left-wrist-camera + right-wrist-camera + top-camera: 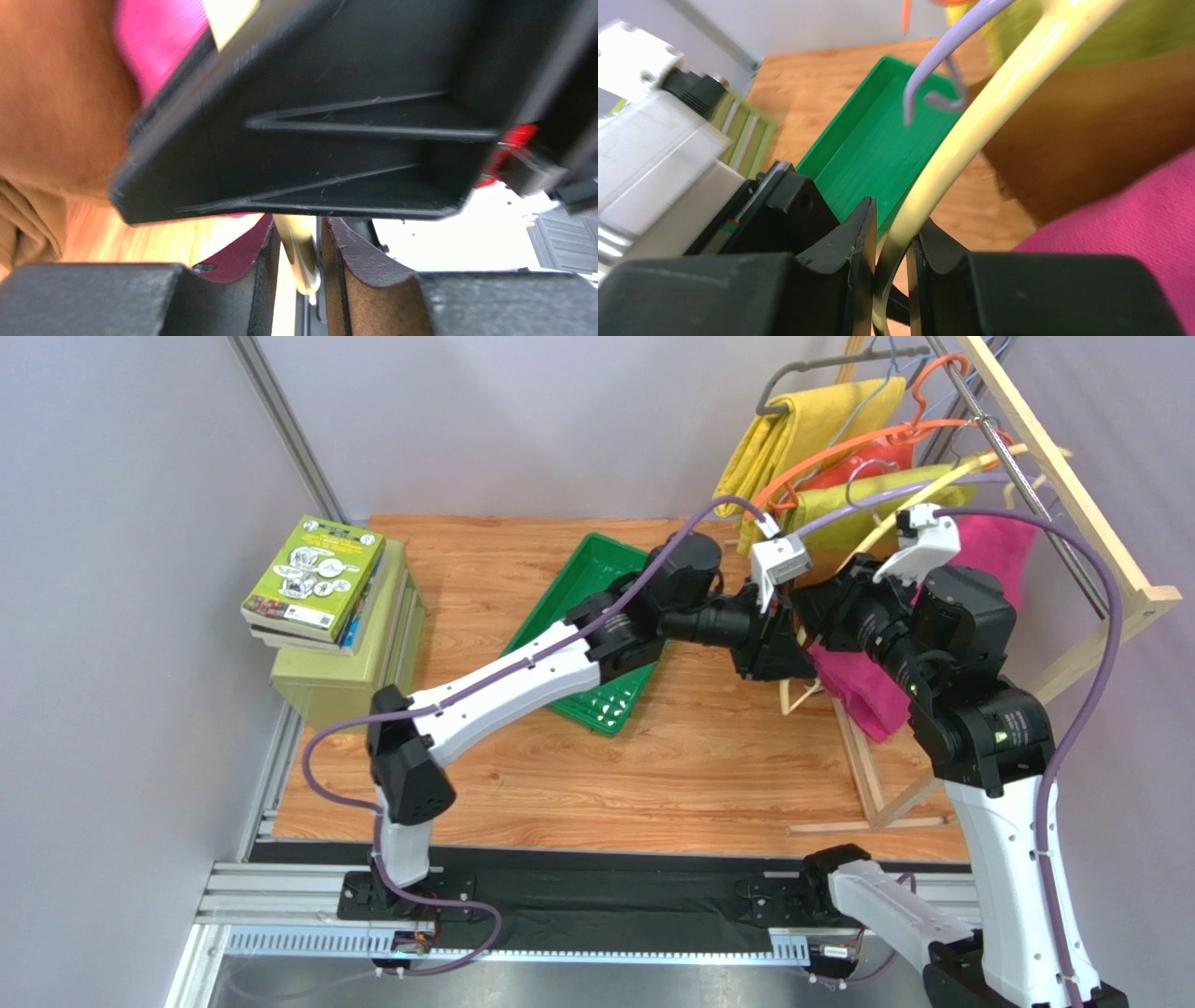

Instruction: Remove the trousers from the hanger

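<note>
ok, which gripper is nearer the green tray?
Left. The left gripper sits just right of the tray. The right gripper is further right, clamped on the cream hanger beside the pink trousers.

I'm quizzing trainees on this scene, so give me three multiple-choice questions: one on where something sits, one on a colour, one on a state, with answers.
1. Where is the green tray? A) on the table B) on the floor C) on a shelf
2. What colour is the hanger between the right gripper fingers? A) orange B) cream-yellow C) lilac
3. The pink trousers are: A) in the tray B) on the floor C) hanging at the rack
Answers: 1 A, it lies flat on the wood; 2 B, the pale bar runs between the fingers; 3 C, they drape down beside the wooden frame.
</note>
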`<state>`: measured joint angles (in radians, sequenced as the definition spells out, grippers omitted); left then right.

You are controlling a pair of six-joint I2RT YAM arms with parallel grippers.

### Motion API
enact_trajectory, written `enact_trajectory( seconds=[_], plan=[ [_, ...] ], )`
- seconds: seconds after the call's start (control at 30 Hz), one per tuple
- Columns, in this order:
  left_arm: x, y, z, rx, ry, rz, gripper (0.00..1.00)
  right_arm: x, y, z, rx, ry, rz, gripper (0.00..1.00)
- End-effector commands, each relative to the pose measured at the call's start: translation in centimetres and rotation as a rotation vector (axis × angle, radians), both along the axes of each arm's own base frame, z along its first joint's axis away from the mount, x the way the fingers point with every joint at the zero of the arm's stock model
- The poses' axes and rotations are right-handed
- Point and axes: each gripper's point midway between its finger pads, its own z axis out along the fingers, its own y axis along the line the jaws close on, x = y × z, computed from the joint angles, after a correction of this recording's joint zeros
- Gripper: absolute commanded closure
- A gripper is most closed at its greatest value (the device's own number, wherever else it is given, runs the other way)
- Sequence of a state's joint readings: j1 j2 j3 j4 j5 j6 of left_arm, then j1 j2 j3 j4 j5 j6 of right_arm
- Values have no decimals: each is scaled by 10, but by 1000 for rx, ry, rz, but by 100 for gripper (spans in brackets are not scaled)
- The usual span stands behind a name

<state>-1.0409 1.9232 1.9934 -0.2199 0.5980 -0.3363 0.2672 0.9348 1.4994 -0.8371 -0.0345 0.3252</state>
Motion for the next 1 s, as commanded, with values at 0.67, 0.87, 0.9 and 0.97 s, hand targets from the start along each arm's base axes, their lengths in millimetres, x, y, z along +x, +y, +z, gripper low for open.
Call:
enact_trajectory(
  seconds=[0.67,0.87,0.9,0.97],
  plan=[
    [-151,212,121,-299,70,-86,47,-159,44,-1,301,138,403,100],
    [-136,210,96,-226,81,7,47,-198,28,-19,244,185,392,100],
    [-133,209,92,-214,82,24,47,-206,25,-18,237,172,391,100],
    [-126,210,82,-191,90,66,47,-224,23,-18,229,175,418,100]
  ],
)
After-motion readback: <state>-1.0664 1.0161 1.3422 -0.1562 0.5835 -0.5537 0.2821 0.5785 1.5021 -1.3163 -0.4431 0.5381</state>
